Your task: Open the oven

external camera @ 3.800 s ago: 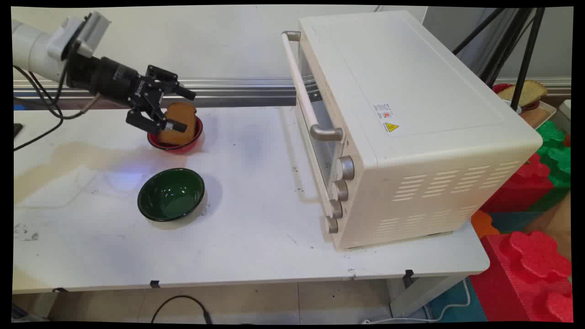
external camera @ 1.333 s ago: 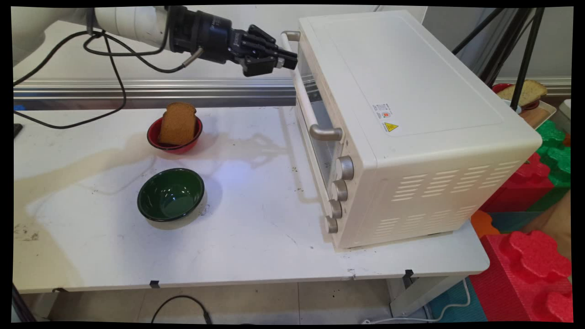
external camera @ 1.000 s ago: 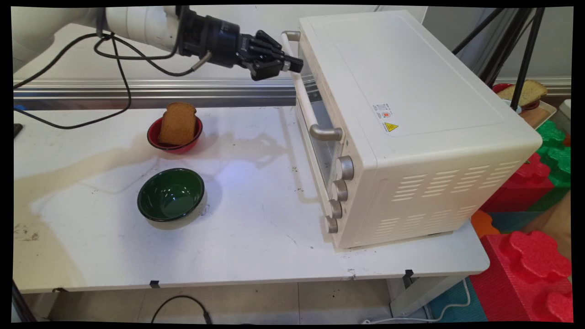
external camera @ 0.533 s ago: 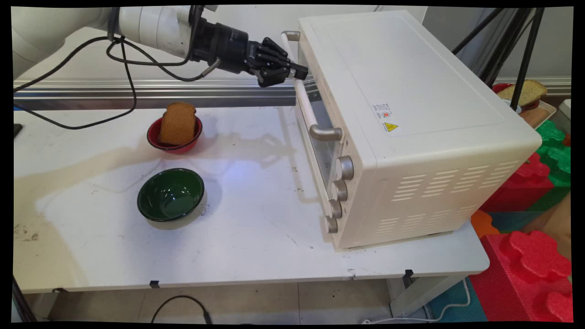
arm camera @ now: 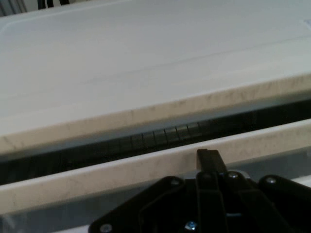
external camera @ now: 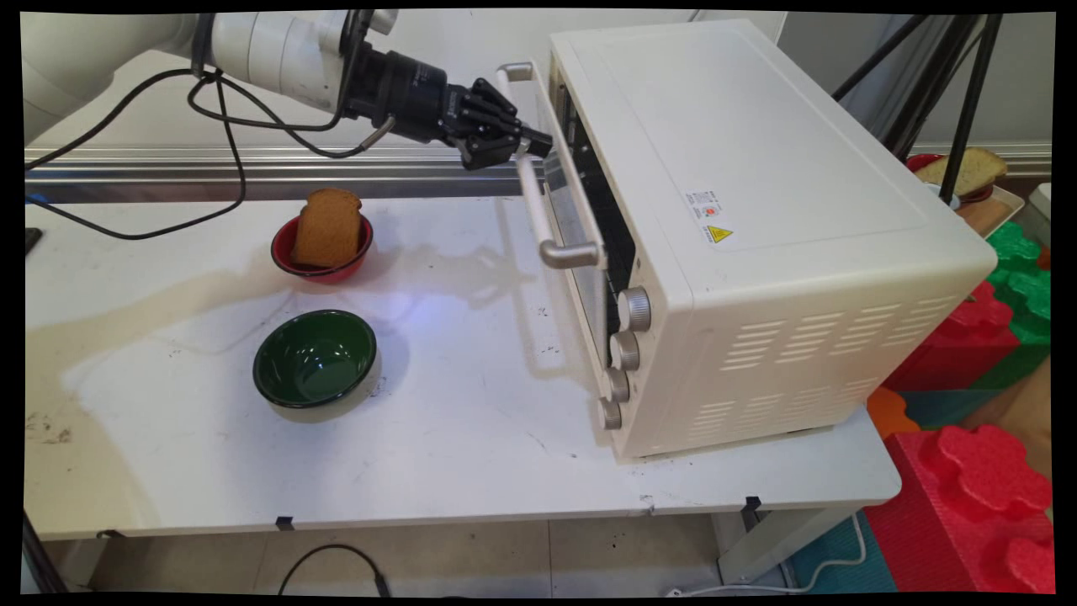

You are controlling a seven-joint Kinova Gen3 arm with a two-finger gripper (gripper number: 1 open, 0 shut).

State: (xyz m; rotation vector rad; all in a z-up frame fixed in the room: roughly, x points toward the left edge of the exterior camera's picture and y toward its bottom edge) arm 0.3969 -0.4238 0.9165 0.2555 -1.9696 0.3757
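Toaster oven (external camera: 757, 227), white and boxy, occupies the right half of the white table (external camera: 471, 438), with its front facing the table's left side. Its door (external camera: 580, 219) stands slightly ajar: the top edge is tilted away from the oven body, and a dark gap shows between door and housing. In the hand view the same gap appears as a dark slot running across the picture, with the oven's white top above it and the door's upper edge (arm camera: 121, 170) below it.

Gripper (external camera: 532, 141): black, two-finger, extended roughly level from the upper left. Its fingers are drawn together, with no gap visible between them in the hand view. The fingertips (arm camera: 208, 158) sit at the door's top edge, just behind the upper part of the door handle (external camera: 528, 181). Whether the fingers hook the handle bar or only press against the door edge cannot be told.

Four control knobs (external camera: 627, 349) run down the oven front below the handle's near end.

On the table's left part, well apart from the gripper:
- red bowl (external camera: 286, 259) holding a slice of brown bread (external camera: 326, 225) that leans upright in it;
- green bowl (external camera: 315, 358), nearer the viewer.

Black cables (external camera: 227, 126) hang from the arm above the bowls.
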